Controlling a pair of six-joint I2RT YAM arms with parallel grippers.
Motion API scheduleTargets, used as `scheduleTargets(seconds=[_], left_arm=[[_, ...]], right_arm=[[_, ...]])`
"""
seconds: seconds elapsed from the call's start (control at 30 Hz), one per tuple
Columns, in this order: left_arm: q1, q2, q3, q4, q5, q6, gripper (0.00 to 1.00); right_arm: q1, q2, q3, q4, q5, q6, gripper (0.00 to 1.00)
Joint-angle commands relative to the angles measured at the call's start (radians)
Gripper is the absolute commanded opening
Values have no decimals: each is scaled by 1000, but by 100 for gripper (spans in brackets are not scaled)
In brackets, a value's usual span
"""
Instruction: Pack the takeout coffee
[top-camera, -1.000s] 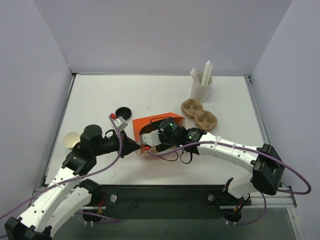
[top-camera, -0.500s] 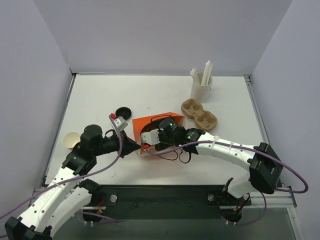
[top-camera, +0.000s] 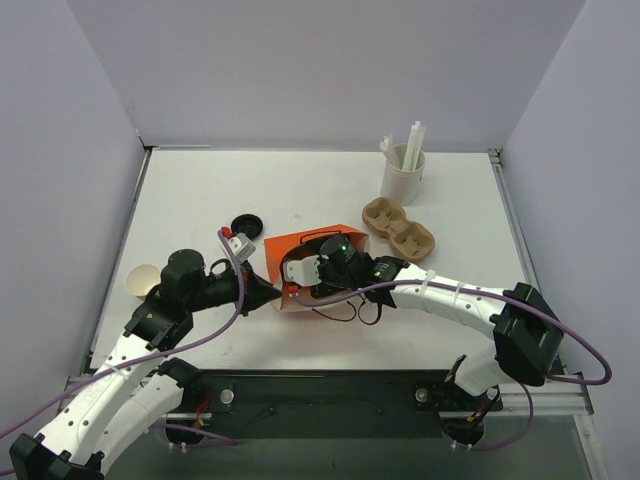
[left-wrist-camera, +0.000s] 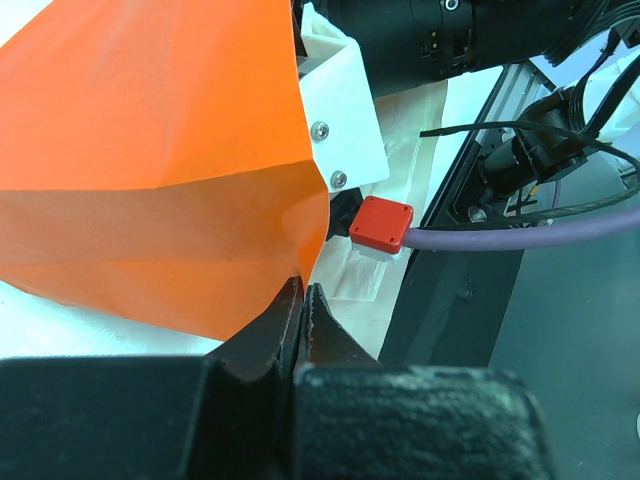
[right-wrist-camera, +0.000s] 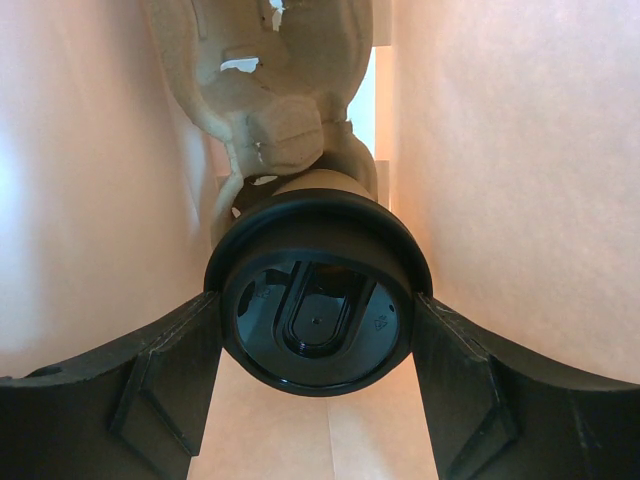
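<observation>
Orange paper is filling the upper left of the left wrist view, where the orange bag (left-wrist-camera: 170, 170) is sitting on the white table (top-camera: 200, 190). The left gripper (left-wrist-camera: 303, 300) is pinching the bag's lower edge, its jaws pressed together on the thin sheet with no gap showing. Just beyond that edge, a small red block (left-wrist-camera: 381, 222) is riding on a purple cable (left-wrist-camera: 520, 235).

From above, the right arm is reaching into the bag from the right, and its fingers are hidden by the paper walls. The right wrist camera is looking along those glowing walls. There the right gripper (right-wrist-camera: 316, 300) is clamping the takeout coffee (right-wrist-camera: 318, 330), one black finger (right-wrist-camera: 150, 385) against each side just under the lid. The round black lid is facing the camera, and a band of tan kraft cup is showing beyond its rim. So the coffee is inside the bag, held between the jaws. A moulded pulp shape (right-wrist-camera: 270, 80) is sitting right behind the cup; whether it is touching the cup cannot be told.

Elsewhere on the table:
- A lidless paper cup (top-camera: 143, 280) is standing beside the left arm.
- A loose black lid (top-camera: 245, 224) is lying near the bag's far left corner.
- A pulp cup carrier (top-camera: 398, 228) is resting just past the bag's right corner.
- A white cup of stirrers (top-camera: 403, 172) is standing farther back.
</observation>
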Motion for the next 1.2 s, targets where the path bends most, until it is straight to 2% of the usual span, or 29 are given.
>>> scheduleTargets(seconds=[0.0,0.5,0.77,1.17], left_arm=[[-5,1,0,16,22,-12,0],[-10,12,-6,19,15,-10,0],[-14,10,-6,19,14,-10,0],[-17,7,-2,10,11,-12,0]], right_arm=[[-4,1,4,-12,-8,37,37],[-1,-36,131,-137,-3,78,36],[1,-58,156,-212,-102,122,36],[1,-13,130,-138,-145,188,36]])
